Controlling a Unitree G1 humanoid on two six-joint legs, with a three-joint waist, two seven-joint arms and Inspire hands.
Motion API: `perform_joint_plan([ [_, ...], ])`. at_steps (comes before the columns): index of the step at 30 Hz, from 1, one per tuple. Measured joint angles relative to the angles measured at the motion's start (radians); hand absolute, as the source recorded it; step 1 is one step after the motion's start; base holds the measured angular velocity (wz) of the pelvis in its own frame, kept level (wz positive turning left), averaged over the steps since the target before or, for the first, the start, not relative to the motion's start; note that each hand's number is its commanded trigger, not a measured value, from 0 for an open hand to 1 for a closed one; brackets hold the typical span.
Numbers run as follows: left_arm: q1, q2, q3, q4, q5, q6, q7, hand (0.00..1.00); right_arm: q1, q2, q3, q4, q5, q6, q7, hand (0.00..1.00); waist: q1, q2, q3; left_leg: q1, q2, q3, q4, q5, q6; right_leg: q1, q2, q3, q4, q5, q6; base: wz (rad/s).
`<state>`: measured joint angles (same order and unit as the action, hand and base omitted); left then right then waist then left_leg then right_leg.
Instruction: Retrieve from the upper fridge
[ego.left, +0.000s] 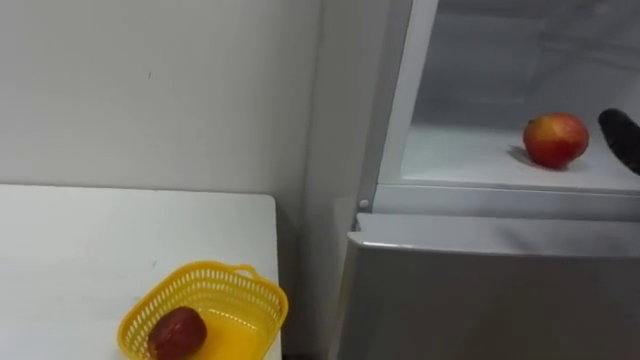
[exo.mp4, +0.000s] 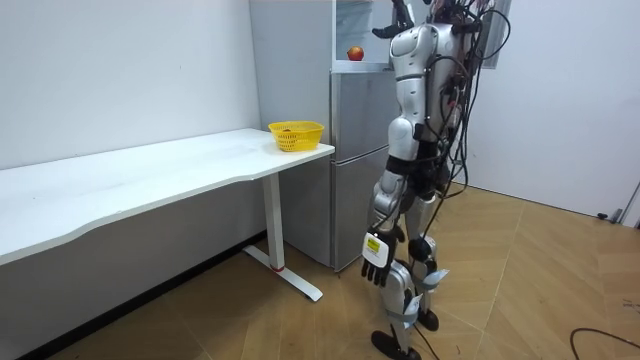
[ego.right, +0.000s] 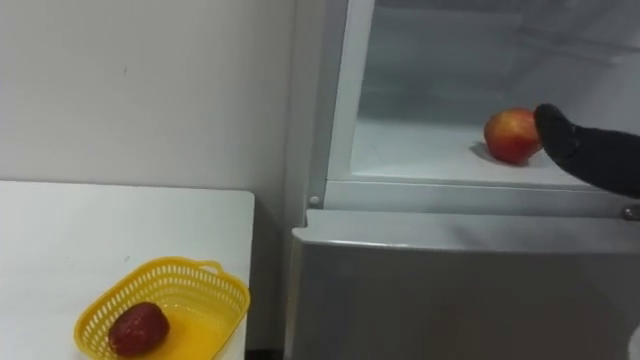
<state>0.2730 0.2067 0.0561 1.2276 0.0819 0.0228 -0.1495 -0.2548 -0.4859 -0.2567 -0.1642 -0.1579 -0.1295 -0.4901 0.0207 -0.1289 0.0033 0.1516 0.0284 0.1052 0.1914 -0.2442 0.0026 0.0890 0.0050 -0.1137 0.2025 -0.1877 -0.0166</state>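
**Basket** (ego.right: 235, 300): yellow plastic, open lattice wall, oval with a scalloped rim and a small moulded handle at the back. It stands at the near corner of the table, close to the edge that faces the fridge.

**Red fruit** (ego.right: 138, 328): dark red, matt, rounded. It lies inside the basket against its left wall.

**Table** (ego.right: 80, 230): flat white top, smooth, with a rounded corner. The room view shows a white leg with a flat foot.

**Left hand** (exo.mp4: 377, 262): black, hanging beside the thigh on the room view's left, with slack fingers pointing down and nothing in them.

**Fridge** (ego.right: 450, 300): grey metallic lower door, faintly brushed and closed. It stands just beside the table's end, and the robot stands upright before it.

**Upper compartment** (ego.right: 420, 155): open to view, with a pale frame, a smooth white floor and translucent inner walls.

**Apple** (ego.right: 512, 135): round and glossy, red shading to yellow-orange on top. It sits on the floor of the upper compartment, a short way back from the front lip.

**Right hand** (ego.right: 585, 150): black, matt and rounded at the tip. It reaches into the upper compartment from the right, and its tip lies against or just beside the apple's right side. Whether it is spread or closed cannot be told.

**Wall** (ego.right: 130, 90): plain off-white, behind the table.
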Motion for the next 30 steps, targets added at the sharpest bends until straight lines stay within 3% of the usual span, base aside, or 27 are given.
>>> perform_joint_plan([
  [4,0.0,0.001,0.001,-0.002,0.001,0.007,-0.002,0.0,0.0,-0.01,0.0,0.077,0.05,0.031,0.021,0.0,0.008,-0.013,0.0005,-0.012,-0.004,-0.027,0.007,0.0,0.0,-0.001,-0.004,-0.013,0.0,0.0,0.0,0.1],
  [7,0.01,0.002,0.001,-0.02,0.0,0.022,-0.011,0.0,-0.006,-0.01,0.0,0.09,0.088,0.058,0.049,0.0,0.01,-0.012,0.0011,-0.02,-0.004,-0.036,0.009,0.0,0.0,-0.001,-0.003,-0.019,0.0,0.0,0.0,0.09],
  [15,0.018,0.009,0.009,-0.031,0.011,0.023,-0.03,0.0,-0.109,-0.08,0.001,0.235,0.161,0.067,0.092,0.0,0.012,0.003,0.0057,-0.019,-0.005,-0.064,0.01,0.0,0.0,0.017,-0.005,-0.043,-0.001,0.0,0.0,0.09],
  [30,0.014,0.028,0.054,-0.034,0.062,0.024,-0.037,0.0,-0.117,-0.103,0.001,0.381,0.195,0.088,0.136,0.0,0.014,-0.009,-0.0022,-0.02,-0.007,-0.081,0.024,0.0,-0.001,0.034,-0.008,-0.06,-0.013,-0.001,-0.001,0.03],
])
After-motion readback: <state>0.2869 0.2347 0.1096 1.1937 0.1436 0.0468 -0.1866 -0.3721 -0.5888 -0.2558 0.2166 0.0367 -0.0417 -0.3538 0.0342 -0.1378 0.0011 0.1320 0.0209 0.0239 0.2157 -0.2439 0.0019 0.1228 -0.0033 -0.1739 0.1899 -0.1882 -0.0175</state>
